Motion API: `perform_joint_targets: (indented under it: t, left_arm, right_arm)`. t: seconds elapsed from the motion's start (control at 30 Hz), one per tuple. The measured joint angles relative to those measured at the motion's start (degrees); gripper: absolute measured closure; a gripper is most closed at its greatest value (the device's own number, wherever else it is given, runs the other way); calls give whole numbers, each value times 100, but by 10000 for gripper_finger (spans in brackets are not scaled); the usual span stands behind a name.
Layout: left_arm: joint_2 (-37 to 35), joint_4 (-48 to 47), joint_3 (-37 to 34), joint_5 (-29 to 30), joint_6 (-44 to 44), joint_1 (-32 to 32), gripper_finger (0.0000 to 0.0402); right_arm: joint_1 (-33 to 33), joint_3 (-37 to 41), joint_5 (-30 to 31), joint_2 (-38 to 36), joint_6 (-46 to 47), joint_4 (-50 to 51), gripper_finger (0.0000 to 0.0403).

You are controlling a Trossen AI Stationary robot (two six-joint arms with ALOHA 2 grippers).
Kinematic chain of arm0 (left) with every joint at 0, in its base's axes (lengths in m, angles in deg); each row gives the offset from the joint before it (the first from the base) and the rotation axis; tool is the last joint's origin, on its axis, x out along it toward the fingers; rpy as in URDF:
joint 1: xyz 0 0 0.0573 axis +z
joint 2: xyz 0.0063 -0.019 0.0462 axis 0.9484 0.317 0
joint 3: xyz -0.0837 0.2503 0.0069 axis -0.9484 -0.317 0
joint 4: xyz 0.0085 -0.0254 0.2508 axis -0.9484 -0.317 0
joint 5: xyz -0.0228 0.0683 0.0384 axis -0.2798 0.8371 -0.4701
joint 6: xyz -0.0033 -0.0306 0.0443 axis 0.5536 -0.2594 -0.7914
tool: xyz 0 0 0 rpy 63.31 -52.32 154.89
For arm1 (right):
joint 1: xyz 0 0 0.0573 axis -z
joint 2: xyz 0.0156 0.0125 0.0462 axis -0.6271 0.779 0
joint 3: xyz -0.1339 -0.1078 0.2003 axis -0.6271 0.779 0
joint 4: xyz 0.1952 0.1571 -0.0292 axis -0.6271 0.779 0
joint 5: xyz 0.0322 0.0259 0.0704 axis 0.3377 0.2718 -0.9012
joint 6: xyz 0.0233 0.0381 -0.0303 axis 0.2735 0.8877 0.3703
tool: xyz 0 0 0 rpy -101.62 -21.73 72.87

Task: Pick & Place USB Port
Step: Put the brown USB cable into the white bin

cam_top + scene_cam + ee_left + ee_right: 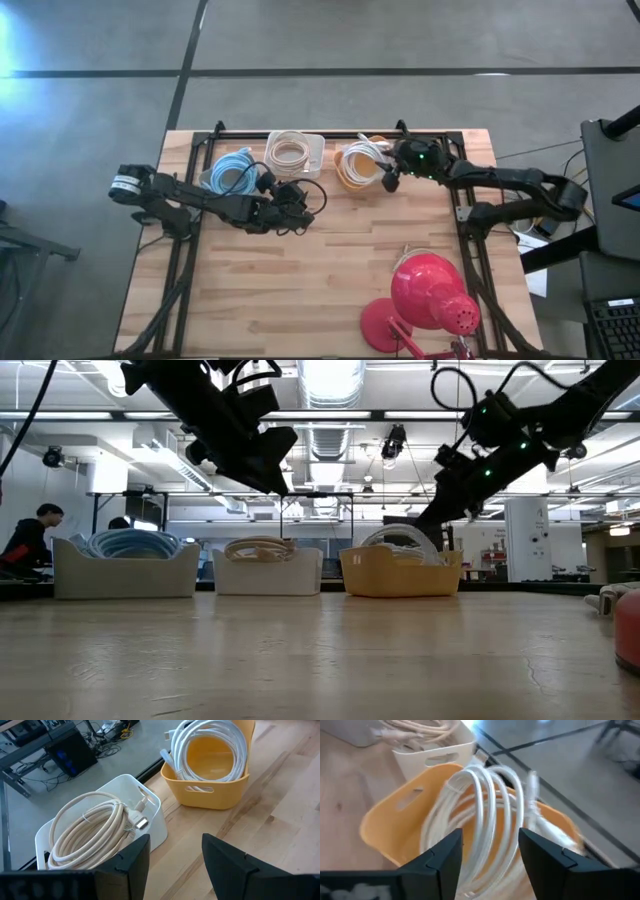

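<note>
Across the pale wooden desk [330, 270], made of jointed planks with a dark metal frame at its edges, three small bins stand in a row along the far side. No brand, label or writing can be read on anything.

At the near right corner sits a glossy pink-red desk lamp [425, 300], its round shade and round base the largest objects on the desk.

Next in size are the bins, all smooth plastic with rounded corners. Leftmost, a pale bin [125, 570] holds a coil of light blue cable [232, 170]. Between the other two, the white bin [125, 795] carries a coil of cream cable [87, 827]; its plug end [141, 823] lies on top of the coil. Rightmost, the yellow bin [220, 790], with a slot handle in its wall, holds a coil of white USB cable [482, 815], whose loops stand up out of the bin rather than lying flat.

Just in front of the white bin, the left gripper [290, 200] hovers above the desk, its fingers [125, 865] apart and holding nothing. Over the yellow bin, the right gripper [390, 180] hangs with its fingers [442, 855] spread on either side of the raised white loops; whether they touch the cable cannot be told.
</note>
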Motion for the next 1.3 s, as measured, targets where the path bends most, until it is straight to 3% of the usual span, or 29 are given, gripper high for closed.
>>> perform_joint_targets:
  t: [0.13,0.33,0.47,0.63,0.9,1.3]
  left_arm:
    - [0,2,0,-2,0,0,218]
    - [0,0,0,-2,0,2,218]
    - [0,2,0,-2,0,2,218]
    - [0,2,0,-2,3,2,218]
    - [0,2,0,-2,74,2,218]
    - [0,2,0,-2,149,2,218]
  right_arm:
    - [-2,-2,486,-656,-63,855,204]
    - [-236,-2,263,-1677,506,2323,202]
    - [-742,-2,-261,-2200,725,3157,202]
    - [-1705,-2,-306,-2545,1199,3635,202]
    - [-3199,-92,45,-2547,1916,3961,202]
    - [-4812,-735,-60,-1619,3983,6105,202]
